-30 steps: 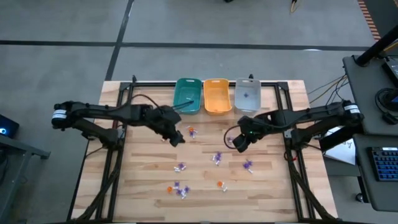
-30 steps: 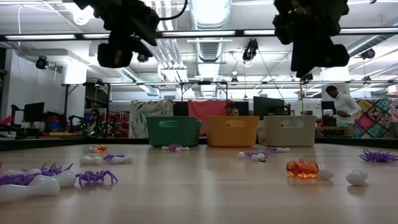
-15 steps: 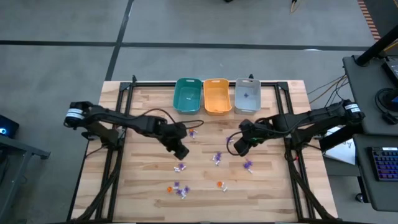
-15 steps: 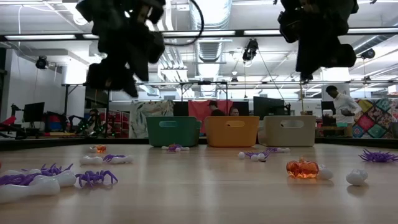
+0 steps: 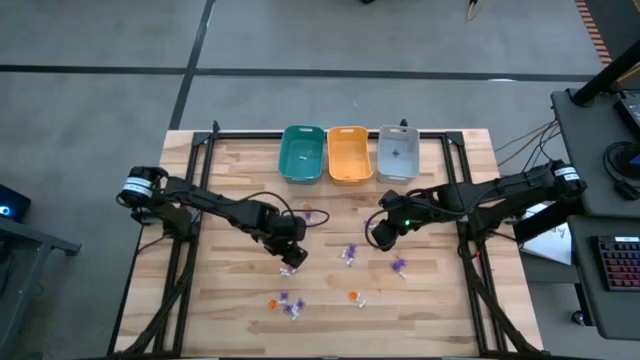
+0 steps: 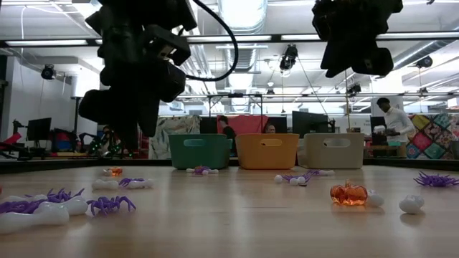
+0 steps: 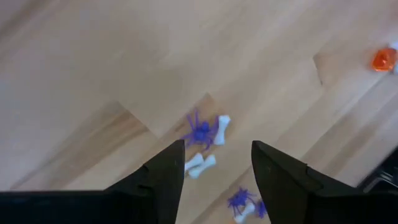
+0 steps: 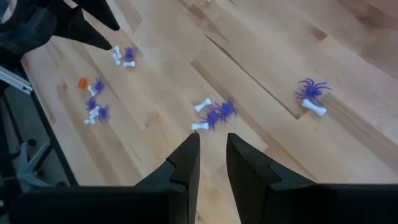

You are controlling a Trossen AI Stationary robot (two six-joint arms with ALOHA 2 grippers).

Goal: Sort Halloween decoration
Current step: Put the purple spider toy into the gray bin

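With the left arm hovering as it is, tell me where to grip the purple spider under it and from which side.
Take the purple spider by its small central body, coming straight down from above: it lies flat on the table, thin legs splayed, a white bone right beside it. The left gripper hovers just short of it, jaws open.

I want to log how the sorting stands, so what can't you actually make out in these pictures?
- Contents of the teal bin, orange bin and grey bin: walls hide them in the low view.
- Trinkets under the left gripper: partly covered in the high view.
- Right gripper: cut off by the low view's top edge.
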